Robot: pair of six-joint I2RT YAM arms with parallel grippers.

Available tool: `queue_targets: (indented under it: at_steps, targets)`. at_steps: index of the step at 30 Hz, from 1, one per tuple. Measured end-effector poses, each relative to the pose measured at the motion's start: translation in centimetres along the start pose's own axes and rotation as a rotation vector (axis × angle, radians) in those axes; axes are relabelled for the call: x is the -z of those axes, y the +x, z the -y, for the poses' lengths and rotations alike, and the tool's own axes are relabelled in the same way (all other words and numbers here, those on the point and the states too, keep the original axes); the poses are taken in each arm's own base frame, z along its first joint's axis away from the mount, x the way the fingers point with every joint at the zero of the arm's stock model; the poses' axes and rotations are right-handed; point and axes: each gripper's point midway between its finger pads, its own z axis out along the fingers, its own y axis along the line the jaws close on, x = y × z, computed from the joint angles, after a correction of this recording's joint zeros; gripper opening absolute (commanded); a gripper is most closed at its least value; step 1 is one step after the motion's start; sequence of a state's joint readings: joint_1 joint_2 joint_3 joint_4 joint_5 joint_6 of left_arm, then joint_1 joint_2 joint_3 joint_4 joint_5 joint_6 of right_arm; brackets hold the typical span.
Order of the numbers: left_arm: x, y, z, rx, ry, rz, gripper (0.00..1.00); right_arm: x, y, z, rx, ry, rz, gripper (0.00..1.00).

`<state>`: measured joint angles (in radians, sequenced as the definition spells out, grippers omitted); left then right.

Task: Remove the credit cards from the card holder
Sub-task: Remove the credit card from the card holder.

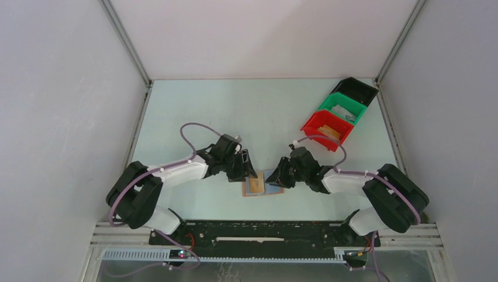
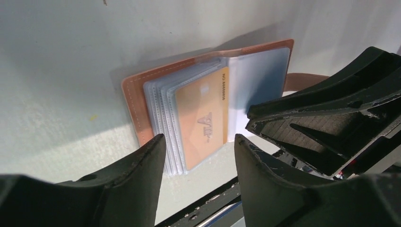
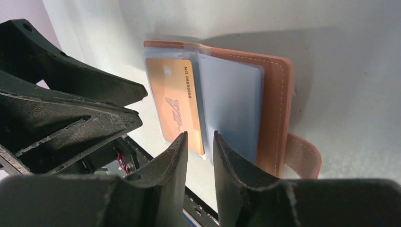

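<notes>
The card holder (image 1: pixel 271 190) lies open flat on the table between my two grippers, brown leather (image 2: pixel 135 94) outside, clear sleeves inside. A tan credit card (image 2: pixel 201 118) shows in the top sleeve of the left stack. The pale blue-grey page (image 3: pixel 231 104) lies to its right, the strap tab (image 3: pixel 302 156) beyond it. My left gripper (image 2: pixel 198 138) hovers open over the far part of the tan card's sleeves, gripping nothing. My right gripper (image 3: pixel 198 137) hangs over the blue-grey page by the fold, its jaws narrowly apart with nothing clamped. No other card shows.
Red (image 1: pixel 326 130), green (image 1: pixel 342 110) and black (image 1: pixel 355 91) bins stand in a row at the back right. The black base rail (image 1: pixel 264 232) runs just in front of the card holder. The two grippers' fingers (image 2: pixel 302 118) are close together over it.
</notes>
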<state>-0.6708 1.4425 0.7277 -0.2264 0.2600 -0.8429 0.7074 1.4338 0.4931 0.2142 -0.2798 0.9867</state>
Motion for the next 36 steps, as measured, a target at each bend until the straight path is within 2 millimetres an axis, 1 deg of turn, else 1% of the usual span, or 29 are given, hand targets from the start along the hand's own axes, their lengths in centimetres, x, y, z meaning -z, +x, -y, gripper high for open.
queue_targets:
  at_steps: [5,9,11,13,15,18,25,26,27,29,31,32,33,36]
  targets:
    - [-1.2,0.3,-0.7,0.014,-0.02,-0.022,0.53,-0.7,0.1,0.4,-0.019,0.003,-0.008,0.34]
    - [-1.7,0.3,-1.1,0.018,-0.031,-0.027,0.51,-1.2,-0.1,0.6,-0.037,0.003,-0.009,0.33]
    - [-1.9,0.4,-1.3,0.02,-0.039,-0.029,0.47,-1.4,-0.1,0.7,-0.045,0.002,-0.009,0.33]
    - [-1.9,0.3,-1.4,0.018,-0.042,-0.027,0.46,-1.6,-0.1,0.7,-0.051,0.001,-0.01,0.32]
    - [-1.9,0.3,-1.5,0.019,-0.05,-0.024,0.42,-1.8,-0.2,0.7,-0.057,-0.004,-0.009,0.32]
    - [-1.9,0.4,-1.8,0.02,-0.06,-0.022,0.39,-2.0,-0.2,0.7,-0.063,-0.007,-0.009,0.29]
    - [-2.1,0.4,-1.9,0.022,-0.061,-0.024,0.2,-2.2,-0.2,0.5,-0.081,-0.023,-0.016,0.27]
    - [-2.1,0.3,-1.9,0.023,-0.06,-0.024,0.18,-2.2,-0.3,0.5,-0.084,-0.024,-0.018,0.25]
    - [-2.1,0.3,-1.9,0.023,-0.056,-0.024,0.13,-2.2,-0.2,0.5,-0.086,-0.024,-0.02,0.22]
    - [-2.1,0.2,-1.8,0.025,-0.05,-0.021,0.1,-2.2,-0.2,0.6,-0.087,-0.024,-0.023,0.15]
    - [-2.1,0.0,-1.8,0.024,-0.049,-0.015,0.01,-2.2,-0.2,0.6,-0.089,-0.023,-0.026,0.08]
    - [-2.1,-0.1,-1.8,0.026,-0.048,-0.014,0.0,-2.2,-0.2,0.6,-0.091,-0.023,-0.026,0.06]
    - [-2.1,-0.1,-1.7,0.025,-0.046,-0.013,0.0,-2.2,-0.2,0.7,-0.091,-0.022,-0.026,0.0]
    - [-2.3,-0.3,-1.9,0.027,-0.053,-0.005,0.0,-2.1,-0.2,0.7,-0.093,-0.02,-0.026,0.0]
